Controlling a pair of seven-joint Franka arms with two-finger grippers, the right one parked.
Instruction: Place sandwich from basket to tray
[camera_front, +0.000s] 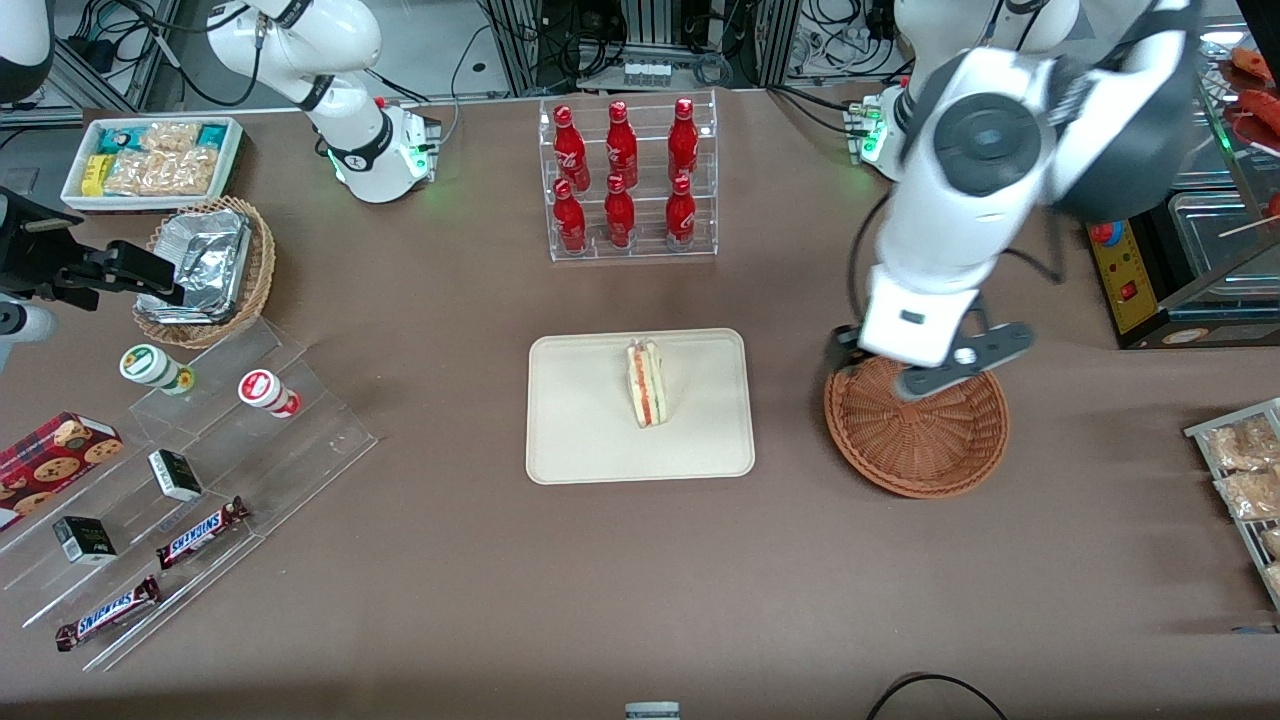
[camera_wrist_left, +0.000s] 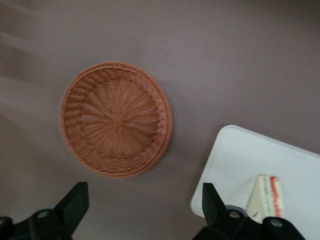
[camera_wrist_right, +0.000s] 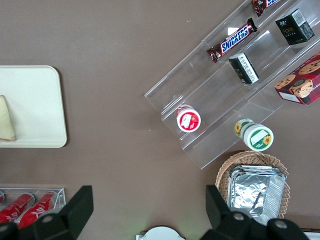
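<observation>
The sandwich, a white-bread wedge with orange-red and green layers, lies on the cream tray near the tray's middle; the left wrist view also shows the sandwich and the tray. The reddish-brown woven basket stands beside the tray toward the working arm's end and holds nothing, as its bare bottom shows. My left gripper hangs high above the table between basket and tray, open, with nothing between its black fingers. In the front view the arm's wrist covers part of the basket's rim.
A clear rack of red bottles stands farther from the front camera than the tray. Toward the parked arm's end are a foil-filled wicker basket, a white snack bin and an acrylic stand with chocolate bars. Snack packets lie at the working arm's end.
</observation>
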